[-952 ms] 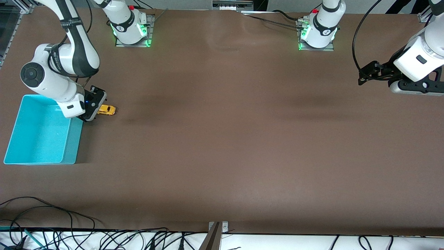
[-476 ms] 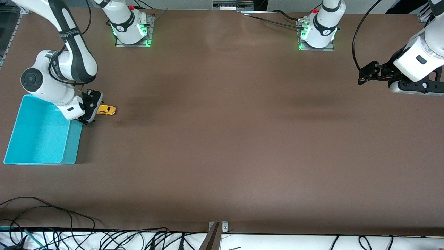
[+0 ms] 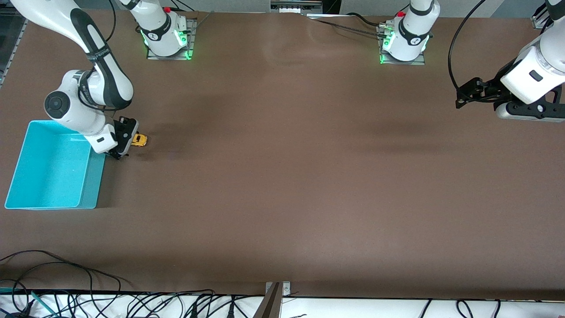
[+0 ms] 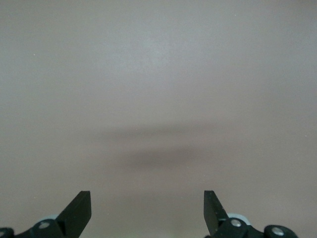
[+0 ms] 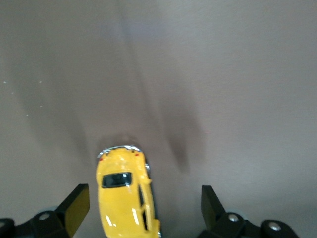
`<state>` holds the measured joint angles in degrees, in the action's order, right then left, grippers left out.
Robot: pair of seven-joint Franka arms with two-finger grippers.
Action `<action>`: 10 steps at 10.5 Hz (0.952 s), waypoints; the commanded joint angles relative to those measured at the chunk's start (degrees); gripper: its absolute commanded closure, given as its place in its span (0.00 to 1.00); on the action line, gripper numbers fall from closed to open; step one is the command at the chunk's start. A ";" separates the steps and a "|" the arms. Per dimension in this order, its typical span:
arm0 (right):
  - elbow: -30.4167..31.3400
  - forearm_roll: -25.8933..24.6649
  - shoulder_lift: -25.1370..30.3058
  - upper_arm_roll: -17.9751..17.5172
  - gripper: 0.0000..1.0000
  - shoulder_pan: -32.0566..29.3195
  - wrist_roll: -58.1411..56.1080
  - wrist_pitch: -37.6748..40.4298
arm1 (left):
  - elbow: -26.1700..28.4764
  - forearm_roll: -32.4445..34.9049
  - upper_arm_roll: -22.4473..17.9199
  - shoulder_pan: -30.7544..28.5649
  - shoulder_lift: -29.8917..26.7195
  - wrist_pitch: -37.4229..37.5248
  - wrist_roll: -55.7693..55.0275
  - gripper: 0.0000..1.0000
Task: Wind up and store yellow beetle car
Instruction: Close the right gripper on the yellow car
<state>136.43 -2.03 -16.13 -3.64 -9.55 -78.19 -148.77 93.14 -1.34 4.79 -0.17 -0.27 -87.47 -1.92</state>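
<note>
Brown tabletop (image 3: 282,176): my right gripper (image 5: 143,210) hovers low, fingers (image 5: 74,206) spread wide with the yellow beetle car (image 5: 124,196) between them, untouched, beside the turquoise bin (image 3: 53,165). My left gripper (image 4: 147,210) waits, parted, over bare table.

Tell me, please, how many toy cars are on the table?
1: the small yellow beetle-shaped toy car sits on the brown table beside the turquoise plastic bin, under the right gripper.

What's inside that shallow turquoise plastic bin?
The shallow turquoise plastic bin shows only bare floor; the right arm hides one corner. The tiny yellow beetle toy car sits on the table beside it, between the right gripper's open fingers.
</note>
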 commanded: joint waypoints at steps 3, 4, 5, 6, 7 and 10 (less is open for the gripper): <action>6.38 -0.25 4.53 0.47 0.00 -0.91 -1.70 -2.57 | -0.94 -0.51 0.22 0.08 0.35 0.63 -0.37 0.00; 7.35 -0.25 4.36 0.56 0.00 -1.17 -3.01 -5.10 | -0.86 -0.51 0.22 -0.01 0.27 0.63 -0.37 0.00; 7.79 -0.25 4.09 0.82 0.00 -1.34 -3.54 -6.43 | -0.94 -0.51 0.22 -0.36 0.27 0.63 -0.28 0.00; 7.79 -0.25 3.92 0.83 0.00 -1.43 -3.55 -6.53 | -0.94 -0.59 0.22 -0.45 0.27 0.63 0.07 0.00; 7.79 -0.25 3.83 0.83 0.00 -1.43 -3.55 -6.71 | -0.94 -0.51 0.22 -0.36 0.35 0.63 0.07 0.00; 7.71 -0.25 3.48 0.83 0.45 -1.52 -3.55 -6.97 | -0.94 -0.51 0.22 -0.45 0.35 0.63 0.16 0.00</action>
<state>142.97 -2.03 -13.47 -2.69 -10.40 -80.66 -154.50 93.14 -1.34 4.82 -0.15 -0.26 -87.47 -1.91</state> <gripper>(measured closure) 0.115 0.000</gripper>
